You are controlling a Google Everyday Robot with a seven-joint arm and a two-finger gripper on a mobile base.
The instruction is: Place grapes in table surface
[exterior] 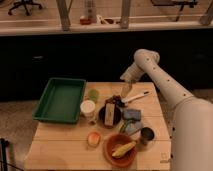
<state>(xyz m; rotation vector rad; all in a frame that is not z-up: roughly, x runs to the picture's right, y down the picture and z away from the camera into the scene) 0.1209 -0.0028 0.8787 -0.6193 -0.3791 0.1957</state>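
Note:
The grapes are a small dark reddish cluster at the far middle of the pale plank table surface, just behind the dark round plate with a brown block. My gripper points down on the end of the white arm, just above and to the right of the grapes. Whether it touches them cannot be told.
A green tray lies at the left with a white cup and a green cup beside it. Near the plate are a white utensil, blue-grey packets, a metal cup, a red bowl and a pink-yellow fruit.

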